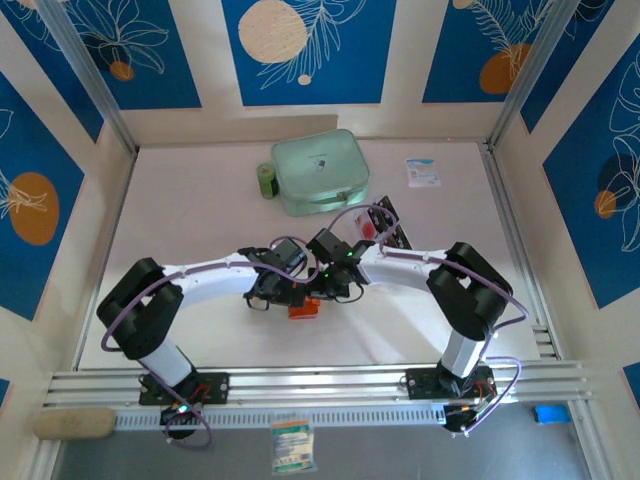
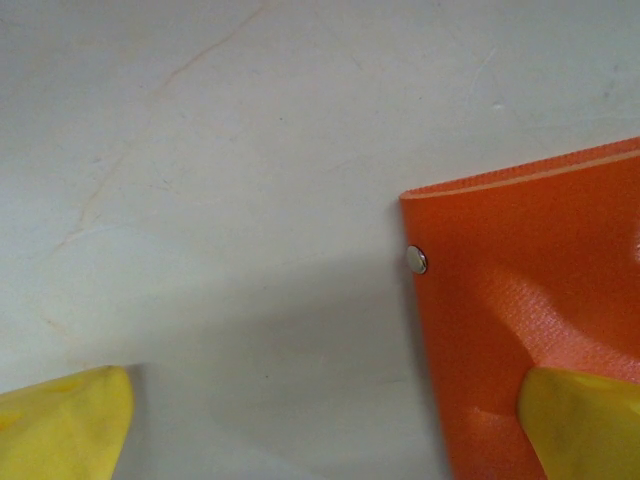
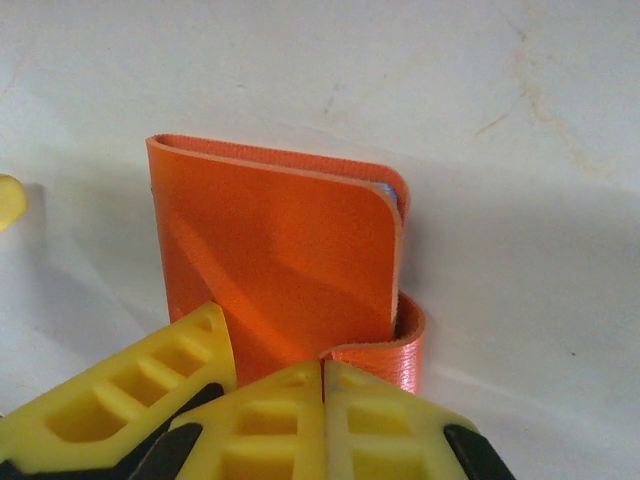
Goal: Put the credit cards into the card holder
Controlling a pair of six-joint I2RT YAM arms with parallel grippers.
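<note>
White table (image 1: pixel 200 220): wallet (image 3: pixel 270 260) stands near the near edge's middle, right gripper (image 3: pixel 322 385) pinched shut on its flap, left gripper (image 2: pixel 320 420) spread wide; thin pinch may slip, letting it fold closed

Top external: high behind arms (image 1: pixel 215 275), looking down on whole table (image 1: pixel 190 200). Both wrist views: very close, aimed down at wallet (image 2: pixel 510 300), shared by all three.

The orange card holder (image 2: pixel 530 290) stands on the white table (image 2: pixel 250 150), silver snap (image 2: pixel 416 260) at its edge; the left gripper (image 2: pixel 330 425) is spread wide, one yellow fingertip (image 2: pixel 585 420) over the orange cover
</note>
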